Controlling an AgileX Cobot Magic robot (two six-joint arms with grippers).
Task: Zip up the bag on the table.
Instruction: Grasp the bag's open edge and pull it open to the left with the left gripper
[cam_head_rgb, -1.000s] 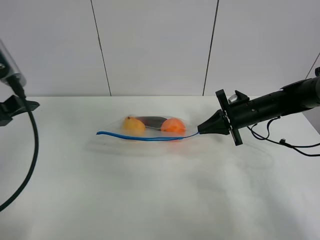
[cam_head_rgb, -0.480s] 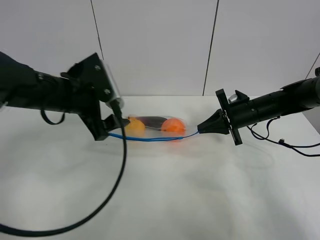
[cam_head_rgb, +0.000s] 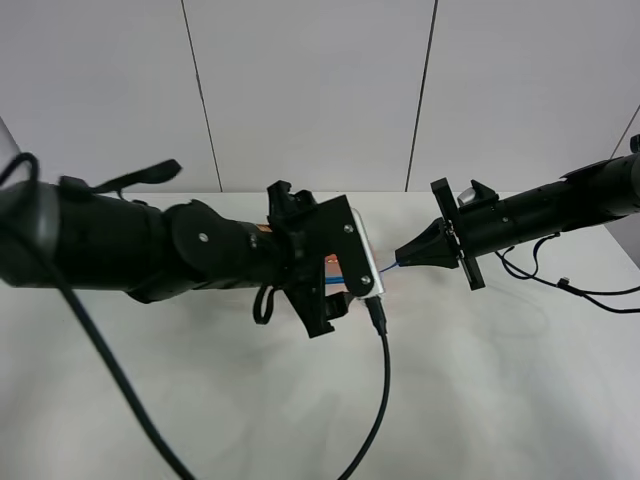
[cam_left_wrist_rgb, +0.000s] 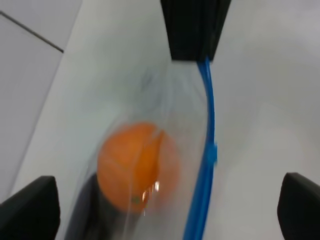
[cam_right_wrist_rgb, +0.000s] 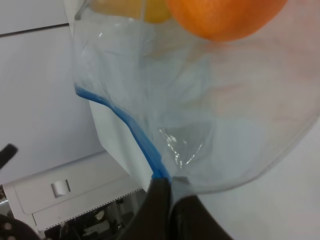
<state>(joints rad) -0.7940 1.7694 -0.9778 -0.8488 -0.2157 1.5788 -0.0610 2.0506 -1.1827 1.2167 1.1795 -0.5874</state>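
The clear bag (cam_left_wrist_rgb: 150, 125) lies on the white table (cam_head_rgb: 500, 400), mostly hidden under my left arm in the exterior view. Its blue zipper strip (cam_left_wrist_rgb: 207, 150) runs past an orange fruit (cam_left_wrist_rgb: 137, 165), with a dark object beside the fruit. My left gripper (cam_left_wrist_rgb: 165, 210) is open, its fingers (cam_left_wrist_rgb: 30, 205) wide apart on either side of the bag. My right gripper (cam_head_rgb: 402, 262) is shut on the end of the zipper strip (cam_right_wrist_rgb: 157, 167) and also shows in the left wrist view (cam_left_wrist_rgb: 195, 30). The orange fruit (cam_right_wrist_rgb: 225, 15) and a yellow one (cam_right_wrist_rgb: 150, 7) show through the plastic.
A black cable (cam_head_rgb: 380, 400) hangs from my left arm onto the table's front half. The cables (cam_head_rgb: 560, 285) of the right arm lie at the table's right. White wall panels (cam_head_rgb: 310, 90) stand behind the table.
My left arm has swept from the left across the bag toward the right gripper and now covers most of it. The right gripper has stayed put, holding the zipper end.
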